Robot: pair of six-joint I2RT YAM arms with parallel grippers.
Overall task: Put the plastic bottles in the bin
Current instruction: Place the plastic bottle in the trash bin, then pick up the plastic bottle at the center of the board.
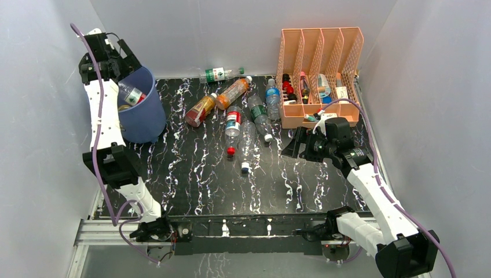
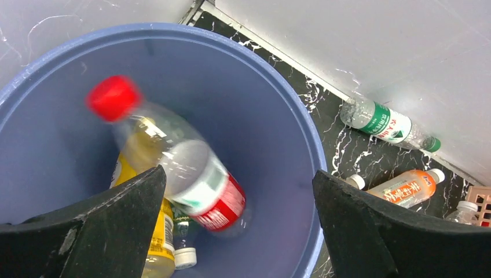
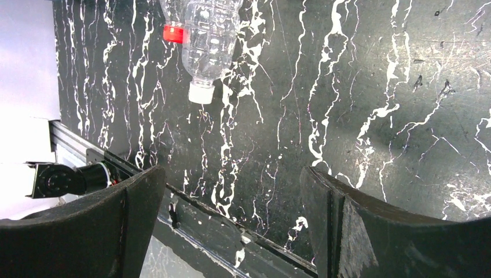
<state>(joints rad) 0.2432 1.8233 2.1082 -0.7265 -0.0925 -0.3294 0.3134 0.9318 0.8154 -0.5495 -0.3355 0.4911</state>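
- The left gripper (image 2: 238, 176) is hanging directly over the mouth of the bin (image 2: 243, 116), its jaws standing wide apart and gripping nothing
- A red-capped bottle (image 2: 185, 174) is showing blurred between and below those jaws, inside the blue wall, so the step in hand is looking like the drop into the bin
- That bottle is lying across a yellow-labelled bottle (image 2: 151, 246) already at the bottom
- The right gripper (image 3: 233, 174) is hovering low over the marbled table (image 1: 202, 179), just in front of the peach organizer (image 1: 318, 46), jaws spread wide and empty
- It is facing a clear white-capped bottle (image 3: 208, 35), which is lying apart from the fingers, with a red cap just beside it
- Most of the work is remaining: two orange bottles (image 1: 231, 92), a red-labelled bottle (image 1: 233, 124), a green-labelled one (image 1: 259, 116), a blue-capped one (image 1: 272, 98) and another against the back wall (image 1: 220, 74) are lying on the table, near each other and well clear of the bin
- The next move is likely calling for the left arm to lift away from the rim and swing towards the nearest orange bottle
- A bottle lying on its side is likely asking for jaws set across its body, since round plastic is prone to rolling
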